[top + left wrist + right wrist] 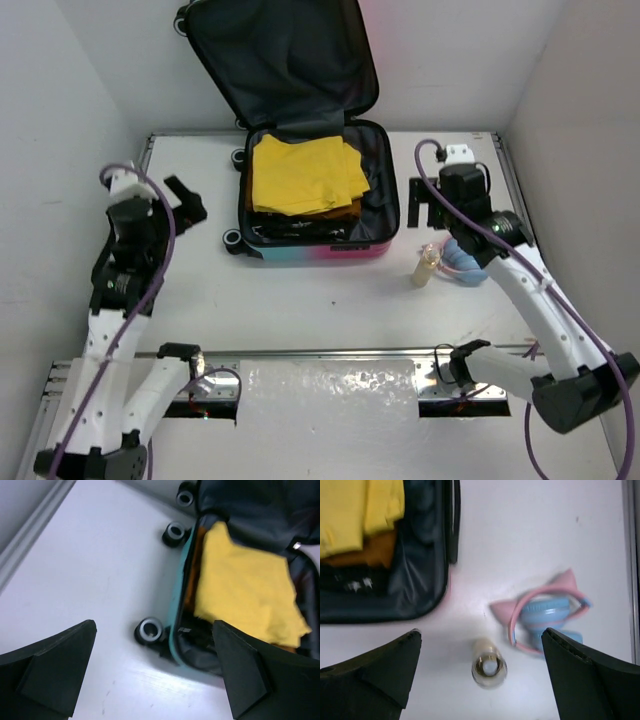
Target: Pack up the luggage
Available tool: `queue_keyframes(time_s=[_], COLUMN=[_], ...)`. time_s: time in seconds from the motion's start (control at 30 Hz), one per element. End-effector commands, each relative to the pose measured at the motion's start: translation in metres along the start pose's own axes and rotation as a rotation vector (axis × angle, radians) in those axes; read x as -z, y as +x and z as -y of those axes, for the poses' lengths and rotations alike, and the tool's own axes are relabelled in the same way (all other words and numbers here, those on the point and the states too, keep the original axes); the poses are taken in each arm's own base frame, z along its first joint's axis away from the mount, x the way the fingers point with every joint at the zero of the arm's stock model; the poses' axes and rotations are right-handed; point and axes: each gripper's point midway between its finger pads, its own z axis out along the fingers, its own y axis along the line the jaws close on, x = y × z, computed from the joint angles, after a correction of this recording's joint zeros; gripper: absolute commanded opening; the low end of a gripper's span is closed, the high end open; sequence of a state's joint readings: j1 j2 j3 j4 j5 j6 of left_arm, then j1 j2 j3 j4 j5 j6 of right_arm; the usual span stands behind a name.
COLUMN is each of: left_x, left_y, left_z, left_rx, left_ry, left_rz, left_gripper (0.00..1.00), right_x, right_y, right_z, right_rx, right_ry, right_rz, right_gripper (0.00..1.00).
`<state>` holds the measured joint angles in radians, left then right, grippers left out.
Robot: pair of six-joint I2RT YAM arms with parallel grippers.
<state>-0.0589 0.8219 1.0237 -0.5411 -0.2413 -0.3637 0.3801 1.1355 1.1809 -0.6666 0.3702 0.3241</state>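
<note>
Luggage (pixel 315 250) is sitting open at the back-middle of the tabletop (pixel 300 310), lid standing up behind it and a yellow garment (pixel 300 175) lying on top inside. Left claw (pixel 187 200) is hovering released beside its wheels, and right claw (pixel 428 205) is hanging released, gripping nothing, over the small bottle (pixel 428 268) and the pink-blue headphones (pixel 468 262). Risk, as I'm judging it: the bottle is standing upright just beside the headphones, so an off-centre descent could be tipping it or snagging the headband.
</note>
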Motion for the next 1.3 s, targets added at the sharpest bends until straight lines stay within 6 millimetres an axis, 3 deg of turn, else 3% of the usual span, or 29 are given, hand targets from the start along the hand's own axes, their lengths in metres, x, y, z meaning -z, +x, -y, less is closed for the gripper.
queue_keyframes(time_s=[0.0, 0.03, 0.1, 0.17, 0.3, 0.33, 0.4, 0.43, 0.47, 0.5, 0.63, 0.67, 0.7, 0.73, 0.87, 1.0, 1.03, 1.1, 1.13, 1.27], left_x=[-0.003, -0.006, -0.014, -0.017, -0.020, -0.020, -0.021, -0.021, -0.023, -0.024, -0.027, -0.028, -0.029, -0.029, -0.031, -0.031, -0.031, -0.031, -0.031, -0.030], left_y=[0.018, 0.027, 0.048, 0.056, 0.067, 0.068, 0.071, 0.071, 0.075, 0.077, 0.084, 0.087, 0.087, 0.091, 0.096, 0.098, 0.101, 0.101, 0.102, 0.105], left_z=[-0.005, -0.008, -0.012, -0.007, 0.004, 0.004, 0.006, 0.008, 0.009, 0.010, 0.014, 0.015, 0.016, 0.019, 0.022, 0.027, 0.028, 0.029, 0.030, 0.032], left_rx=[-0.002, -0.017, -0.046, -0.062, -0.071, -0.073, -0.075, -0.078, -0.079, -0.081, -0.086, -0.086, -0.088, -0.087, -0.089, -0.092, -0.092, -0.093, -0.095, -0.102], left_ry=[0.044, 0.041, 0.034, 0.060, 0.124, 0.127, 0.139, 0.148, 0.156, 0.162, 0.182, 0.187, 0.191, 0.214, 0.230, 0.258, 0.266, 0.274, 0.277, 0.290], left_rz=[0.063, 0.051, -0.016, -0.056, -0.103, -0.106, -0.117, -0.117, -0.134, -0.140, -0.173, -0.182, -0.183, -0.200, -0.221, -0.231, -0.239, -0.241, -0.245, -0.253], left_gripper=[1.00, 1.00, 1.00, 1.00, 1.00, 1.00, 1.00, 1.00, 1.00, 1.00, 1.00, 1.00, 1.00, 1.00, 1.00, 1.00, 1.00, 1.00, 1.00, 1.00], right_x=[0.018, 0.018, 0.033, 0.031, 0.014, 0.005, -0.004, -0.010, -0.015, -0.021, -0.033, -0.038, -0.042, -0.047, -0.063, -0.071, -0.071, -0.071, -0.071, -0.071], right_y=[0.021, 0.033, 0.027, 0.043, 0.086, 0.108, 0.113, 0.131, 0.128, 0.144, 0.162, 0.156, 0.167, 0.161, 0.168, 0.165, 0.153, 0.150, 0.146, 0.141], right_z=[0.003, -0.003, -0.011, -0.010, 0.001, 0.005, 0.000, -0.001, -0.006, -0.006, -0.013, -0.011, -0.007, -0.002, 0.003, 0.010, 0.010, 0.011, 0.009, -0.001], right_rx=[-0.016, -0.013, -0.025, -0.009, 0.006, 0.018, -0.017, -0.018, -0.041, -0.042, -0.063, -0.066, -0.060, -0.065, -0.058, -0.081, -0.097, -0.109, -0.104, -0.064], right_ry=[-0.039, -0.087, -0.168, -0.173, -0.098, -0.072, -0.088, -0.096, -0.116, -0.117, -0.145, -0.130, -0.110, -0.077, -0.033, 0.016, 0.013, 0.015, 0.006, -0.053], right_rz=[0.012, 0.014, 0.091, 0.058, -0.046, -0.083, -0.050, -0.065, -0.029, -0.050, -0.039, 0.004, 0.001, 0.042, 0.068, 0.127, 0.188, 0.216, 0.232, 0.254], right_gripper=[0.98, 0.98, 0.99, 0.99, 0.99, 0.98, 0.98, 0.97, 0.97, 0.97, 0.95, 0.94, 0.94, 0.93, 0.91, 0.77, 0.69, 0.56, 0.41, 0.23])
